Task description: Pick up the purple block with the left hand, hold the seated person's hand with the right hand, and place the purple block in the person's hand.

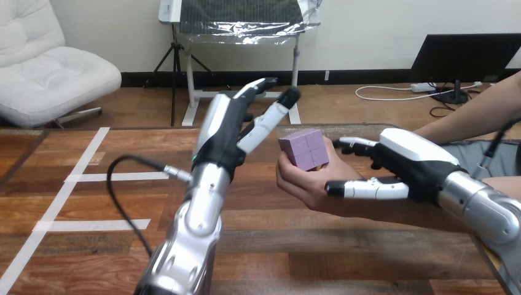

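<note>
The purple block [303, 149] rests in the person's hand [304, 184], which is cupped palm up over the right half of the tabletop [344, 258], nearer its far edge than its near one. The person's fingers curl up along the block's lower left side, and the block sits slightly tilted, with its top and two side faces in view. The left hand [236, 132] is raised on its silver forearm above the middle of the tabletop. Its fingers [270, 117] are stretched out straight towards the far right and it has hold of nothing; the nearest fingertip is just up and left of the block and apart from it. The right hand [411, 163] comes in from the right edge and sits over the person's wrist [368, 206]. Its fingers [356, 145] reach along the far side, close behind the block, and its thumb [368, 188] lies across the near side, so the wrist is between them. It is open around the wrist, though whether the far fingers touch it is hard to make out from this angle. Strips of white tape [92, 225] run across the left part of the tabletop, well apart from both hands and the block.
</note>
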Available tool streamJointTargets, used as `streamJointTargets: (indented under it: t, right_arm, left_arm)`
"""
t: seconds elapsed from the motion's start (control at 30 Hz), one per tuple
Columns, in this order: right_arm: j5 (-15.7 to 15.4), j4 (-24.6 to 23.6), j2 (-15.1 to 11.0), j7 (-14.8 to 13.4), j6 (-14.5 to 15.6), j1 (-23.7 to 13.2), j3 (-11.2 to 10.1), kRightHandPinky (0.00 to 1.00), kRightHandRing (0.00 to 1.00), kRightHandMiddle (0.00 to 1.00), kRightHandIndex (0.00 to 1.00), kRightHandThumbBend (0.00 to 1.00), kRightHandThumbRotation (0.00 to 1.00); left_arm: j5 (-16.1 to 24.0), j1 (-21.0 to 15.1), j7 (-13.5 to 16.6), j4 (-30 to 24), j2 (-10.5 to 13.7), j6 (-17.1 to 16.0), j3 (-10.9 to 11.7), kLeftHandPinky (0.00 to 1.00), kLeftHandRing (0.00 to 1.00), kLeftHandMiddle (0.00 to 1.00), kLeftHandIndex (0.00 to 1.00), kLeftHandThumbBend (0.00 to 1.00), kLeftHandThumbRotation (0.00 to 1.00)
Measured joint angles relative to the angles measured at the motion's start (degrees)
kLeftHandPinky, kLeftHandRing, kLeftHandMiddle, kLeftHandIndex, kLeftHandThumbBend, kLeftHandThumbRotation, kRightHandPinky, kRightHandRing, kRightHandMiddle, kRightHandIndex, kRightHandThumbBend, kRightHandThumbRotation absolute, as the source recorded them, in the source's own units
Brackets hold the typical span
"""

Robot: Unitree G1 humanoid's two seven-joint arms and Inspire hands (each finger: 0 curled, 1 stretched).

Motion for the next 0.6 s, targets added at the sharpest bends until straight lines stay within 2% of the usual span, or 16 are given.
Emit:
streamJointTargets:
  t: [0.37, 0.6]
  right_arm:
    - [7.11, 1.42, 2.31, -1.24, -1.2, 1.57, -3.73, 0.77, 0.91, 0.94, 0.96, 0.95, 1.0]
    - [10.63, 1.6, 3.09, -1.24, -1.84, 2.46, -4.85, 0.77, 0.9, 0.93, 0.95, 0.92, 1.0]
  left_arm:
    - [-2.73, 6.62, 0.15, -7.02, -0.22, -2.85, 0.61, 0.78, 0.85, 0.85, 0.8, 0.82, 0.99]
    - [-3.01, 11.24, 0.15, -12.52, -0.09, -4.61, 0.87, 0.76, 0.83, 0.83, 0.77, 0.73, 1.0]
